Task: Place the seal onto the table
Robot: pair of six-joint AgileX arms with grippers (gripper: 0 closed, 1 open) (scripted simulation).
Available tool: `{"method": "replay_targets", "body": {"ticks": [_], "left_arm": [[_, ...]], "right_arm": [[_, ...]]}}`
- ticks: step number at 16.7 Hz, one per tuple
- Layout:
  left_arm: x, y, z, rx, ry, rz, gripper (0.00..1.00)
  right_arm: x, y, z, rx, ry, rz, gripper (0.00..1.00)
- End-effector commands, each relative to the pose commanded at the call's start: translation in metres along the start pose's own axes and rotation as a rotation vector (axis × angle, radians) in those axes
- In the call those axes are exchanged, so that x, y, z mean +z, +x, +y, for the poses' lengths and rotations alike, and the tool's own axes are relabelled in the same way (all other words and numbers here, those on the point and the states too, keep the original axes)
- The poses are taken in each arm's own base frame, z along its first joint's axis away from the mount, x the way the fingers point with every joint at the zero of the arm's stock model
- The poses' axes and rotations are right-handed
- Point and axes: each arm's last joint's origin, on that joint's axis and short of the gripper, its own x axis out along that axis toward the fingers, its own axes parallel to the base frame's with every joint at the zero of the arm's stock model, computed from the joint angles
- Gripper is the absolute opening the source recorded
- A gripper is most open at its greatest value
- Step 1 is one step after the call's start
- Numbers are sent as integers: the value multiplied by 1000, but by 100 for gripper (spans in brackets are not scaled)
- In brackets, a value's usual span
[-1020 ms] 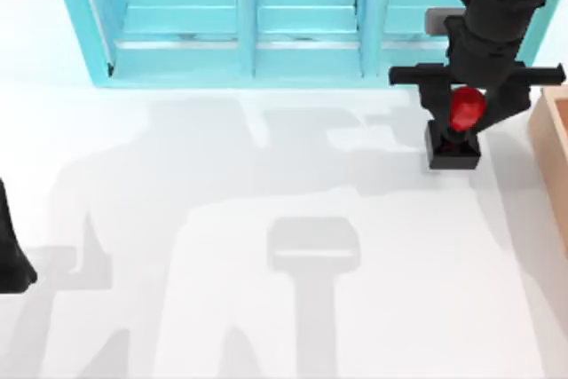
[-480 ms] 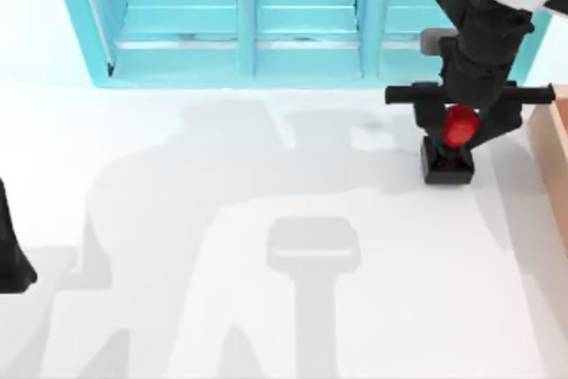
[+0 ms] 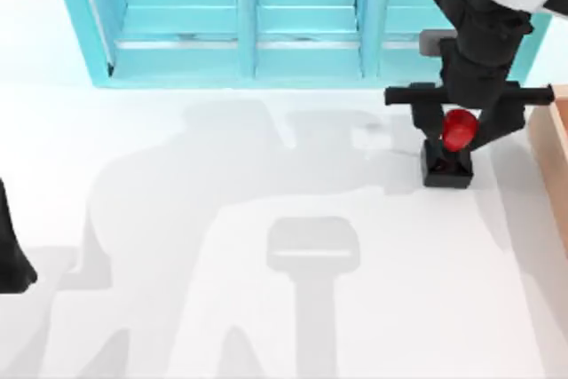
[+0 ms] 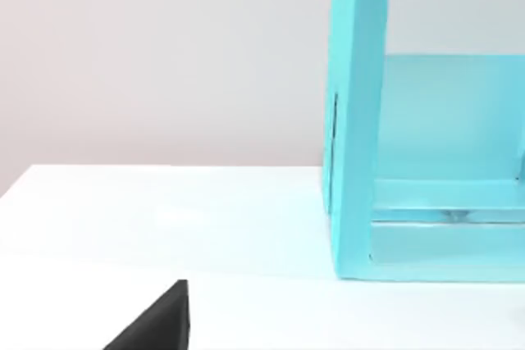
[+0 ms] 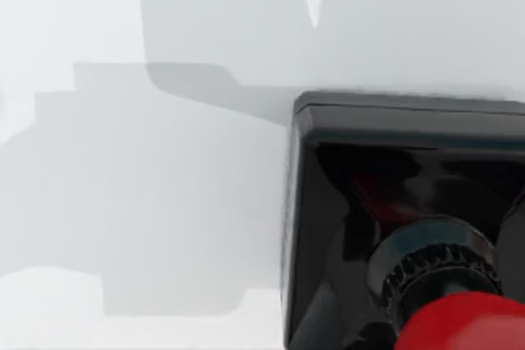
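Note:
The seal (image 3: 448, 164) has a glossy red round knob on a black square base. It stands upright at the back right of the white table (image 3: 266, 175), with its base down at the surface. My right gripper (image 3: 461, 129) comes down from above and is shut on the red knob, one finger on each side. In the right wrist view the seal's black base (image 5: 369, 161) and its red knob (image 5: 467, 321) are seen close up over the table (image 5: 164, 202). My left arm (image 3: 11, 259) is parked at the table's left edge.
A turquoise shelf unit (image 3: 266, 24) runs along the back edge, just behind the seal, and its end panel (image 4: 358, 120) stands in the left wrist view. A tan wooden box (image 3: 552, 144) sits at the right edge, close to the right gripper. Open white surface lies in front and to the left.
The right gripper and seal moved slightly left and away from the shelf, lowering until the base came down by its shadow. They have hardly moved in the last half second. The left arm stayed still.

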Motion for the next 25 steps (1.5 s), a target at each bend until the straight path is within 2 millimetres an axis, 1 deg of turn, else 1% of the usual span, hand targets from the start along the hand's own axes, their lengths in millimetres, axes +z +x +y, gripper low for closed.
{"method": "replay_targets", "body": {"ticks": [4, 5, 14, 17, 19, 21, 23, 25], "left_arm": [[0, 0, 0, 0, 0, 0, 100], [0, 0, 0, 0, 0, 0, 100], [0, 0, 0, 0, 0, 0, 100], [0, 0, 0, 0, 0, 0, 100], [0, 0, 0, 0, 0, 0, 100], [0, 0, 0, 0, 0, 0, 100], [0, 0, 0, 0, 0, 0, 100], [0, 0, 0, 0, 0, 0, 100]], "right_arm": [[0, 0, 0, 0, 0, 0, 98], [0, 0, 0, 0, 0, 0, 100], [1, 0, -1, 0, 3, 0, 100], [5, -6, 0, -7, 6, 20, 100], [11, -17, 3, -14, 8, 37, 100], [18, -36, 6, -16, 8, 43, 100], [23, -63, 8, -10, 6, 28, 100], [23, -92, 9, -1, 4, 5, 100]]}}
